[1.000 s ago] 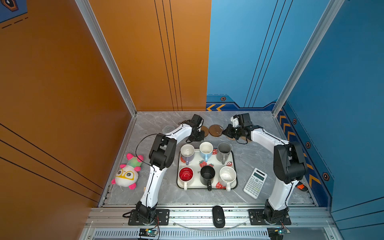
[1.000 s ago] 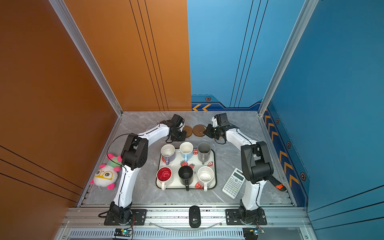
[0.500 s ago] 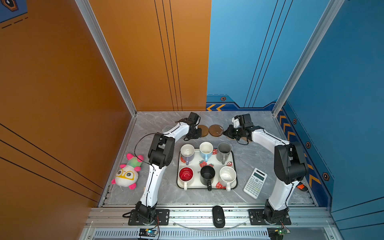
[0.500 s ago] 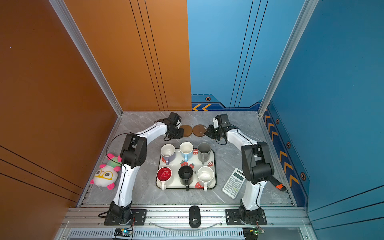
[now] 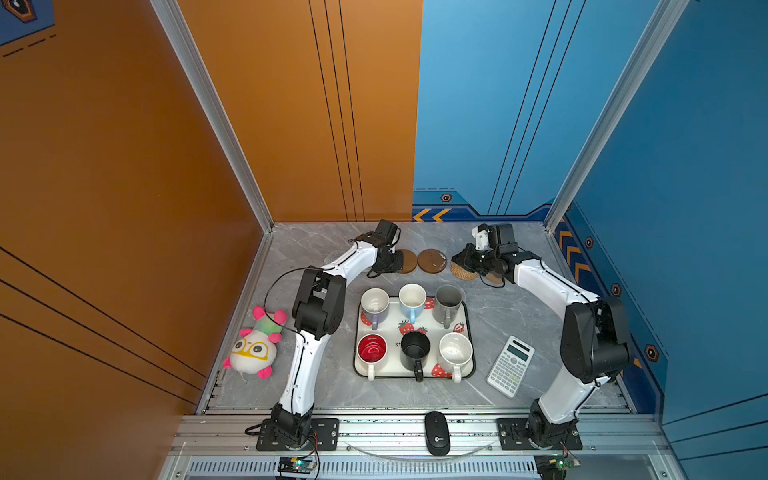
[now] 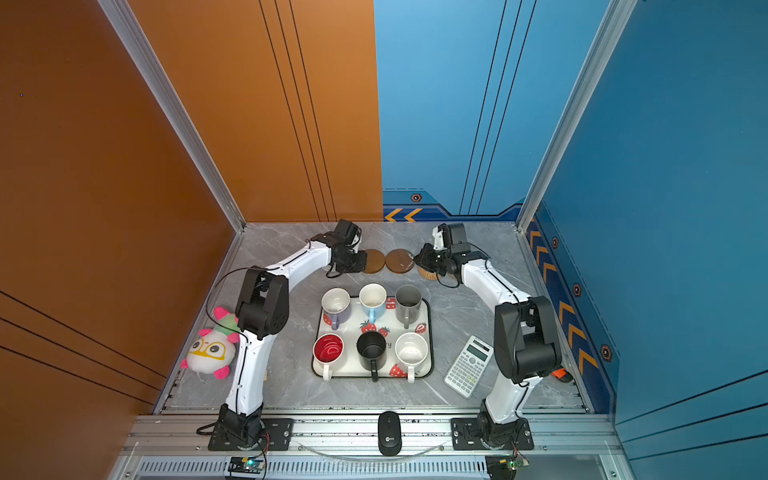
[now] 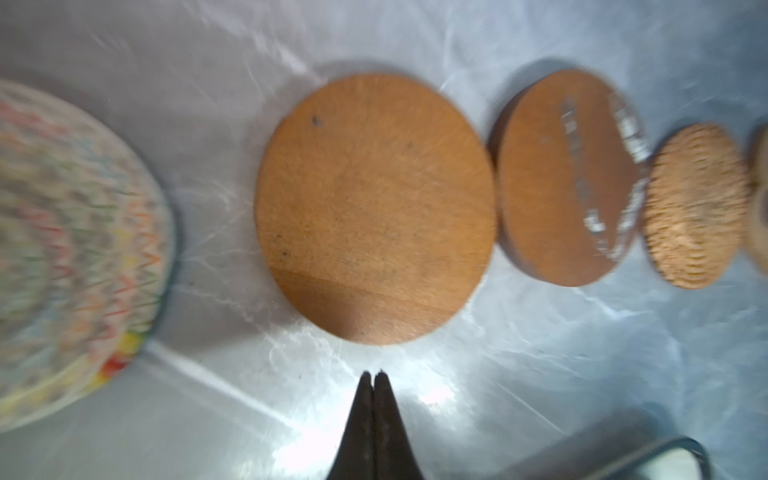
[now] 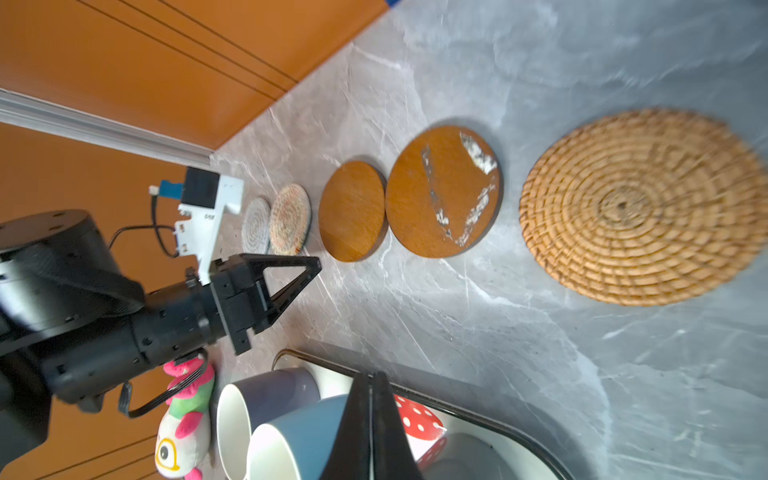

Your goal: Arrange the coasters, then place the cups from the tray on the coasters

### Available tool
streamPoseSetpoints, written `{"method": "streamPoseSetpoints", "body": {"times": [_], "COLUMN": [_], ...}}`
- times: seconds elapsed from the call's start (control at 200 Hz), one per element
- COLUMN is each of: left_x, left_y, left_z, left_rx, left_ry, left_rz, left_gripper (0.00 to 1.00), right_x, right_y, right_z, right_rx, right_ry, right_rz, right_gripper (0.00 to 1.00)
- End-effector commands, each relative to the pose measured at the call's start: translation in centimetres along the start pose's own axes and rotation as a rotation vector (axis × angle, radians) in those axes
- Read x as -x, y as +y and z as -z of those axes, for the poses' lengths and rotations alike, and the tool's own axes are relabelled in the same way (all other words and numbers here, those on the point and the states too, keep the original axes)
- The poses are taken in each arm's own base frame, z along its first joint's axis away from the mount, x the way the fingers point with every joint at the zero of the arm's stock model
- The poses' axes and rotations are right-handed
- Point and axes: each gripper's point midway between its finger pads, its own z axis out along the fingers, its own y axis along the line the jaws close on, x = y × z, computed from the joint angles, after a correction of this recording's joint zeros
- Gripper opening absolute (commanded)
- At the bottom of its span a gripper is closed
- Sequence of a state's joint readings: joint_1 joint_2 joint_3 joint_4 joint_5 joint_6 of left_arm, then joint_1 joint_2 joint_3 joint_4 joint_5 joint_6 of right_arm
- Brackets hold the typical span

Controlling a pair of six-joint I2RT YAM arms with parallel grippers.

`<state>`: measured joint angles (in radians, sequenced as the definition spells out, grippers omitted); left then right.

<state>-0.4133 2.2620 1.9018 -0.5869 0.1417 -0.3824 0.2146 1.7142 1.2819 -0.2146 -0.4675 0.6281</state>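
Six cups (image 5: pixel 414 347) sit on tray (image 5: pixel 432 329); coasters (image 5: pixel 432 260) form row behind, flat, as landing spots; left pincer (image 7: pixel 374 375), right pincer (image 8: pixel 371 375) together, empty.

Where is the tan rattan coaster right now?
In both top views the rattan coaster lies behind the right end of the tray, right of the marked wooden disc, partly hidden by the right pincer.

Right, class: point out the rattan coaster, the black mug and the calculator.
rattan coaster (image 8: pixel 631 208): right wrist view, centre of its weave.
black mug (image 5: pixel 415 347): in a top view, its dark inside.
calculator (image 5: pixel 508 370): in a top view, its keypad.
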Motion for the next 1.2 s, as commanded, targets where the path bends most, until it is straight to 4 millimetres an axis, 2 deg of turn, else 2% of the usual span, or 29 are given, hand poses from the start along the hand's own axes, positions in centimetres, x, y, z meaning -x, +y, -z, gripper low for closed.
{"method": "streamPoseSetpoints", "body": {"times": [0.0, 0.125, 0.17, 0.255, 0.351, 0.406, 0.586, 0.666, 0.751, 0.771, 0.826, 0.886, 0.926, 0.967, 1.077, 1.197], "left_x": [2.7, 3.6, 3.9, 4.3, 4.1, 3.8, 1.8, 0.7, -0.9, -0.7, -1.5, -2.2, -2.6, -2.8, -3.1, -3.2], "left_y": [-1.9, -2.7, -2.9, -3.3, -4.1, -4.4, -5.9, -6.5, -6.6, -6.9, -6.9, -6.9, -6.8, -6.8, -6.7, -6.6], "left_z": [5.8, 9.5, 10.9, 13.5, 16.1, 17.3, 20.6, 21.9, 22.5, 23.2, 23.6, 24.1, 24.4, 24.8, 25.9, 26.4], "left_rx": [-0.015, -0.035, -0.043, -0.063, -0.1, -0.118, -0.182, -0.215, -0.231, -0.245, -0.253, -0.253, -0.251, -0.252, -0.244, -0.236], "left_ry": [-0.126, -0.2, -0.235, -0.299, -0.356, -0.379, -0.464, -0.504, -0.517, -0.55, -0.558, -0.567, -0.574, -0.586, -0.618, -0.639], "left_rz": [-0.044, -0.06, -0.063, -0.069, -0.079, -0.089, -0.138, -0.154, -0.163, -0.168, -0.175, -0.184, -0.187, -0.193, -0.207, -0.215], "left_gripper": [0.0, 0.0, 0.0, 0.0, 0.0, 0.01, 0.07, 0.1, 0.12, 0.12, 0.12, 0.12, 0.13, 0.13, 0.14, 0.15], "right_x": [0.8, 0.2, -0.2, -1.0, -2.0, -2.4, -4.0, -4.8, -5.5, -5.6, -5.6, -5.5, -5.3, -5.2, -4.4, -2.7], "right_y": [0.6, 1.0, 0.9, 0.5, -0.2, -0.6, -2.7, -3.6, -5.5, -6.0, -7.2, -8.7, -9.5, -10.4, -13.1, -15.3], "right_z": [2.4, 4.7, 5.6, 7.3, 9.4, 10.6, 13.5, 14.3, 14.8, 14.9, 14.9, 14.4, 14.0, 13.3, 11.0, 9.3], "right_rx": [-0.021, -0.083, -0.116, -0.179, -0.244, -0.272, -0.349, -0.371, -0.428, -0.442, -0.465, -0.485, -0.487, -0.484, -0.486, -0.548], "right_ry": [-0.061, -0.081, -0.084, -0.085, -0.099, -0.118, -0.165, -0.178, -0.192, -0.194, -0.191, -0.181, -0.172, -0.158, -0.109, -0.092], "right_rz": [0.035, 0.097, 0.124, 0.167, 0.2, 0.21, 0.199, 0.196, 0.186, 0.179, 0.159, 0.121, 0.102, 0.076, -0.008, -0.041], "right_gripper": [0.0, 0.0, 0.08, 0.13, 0.26, 0.31, 0.35, 0.41, 0.47, 0.48, 0.41, 0.26, 0.22, 0.2, 0.0, 0.0]}}
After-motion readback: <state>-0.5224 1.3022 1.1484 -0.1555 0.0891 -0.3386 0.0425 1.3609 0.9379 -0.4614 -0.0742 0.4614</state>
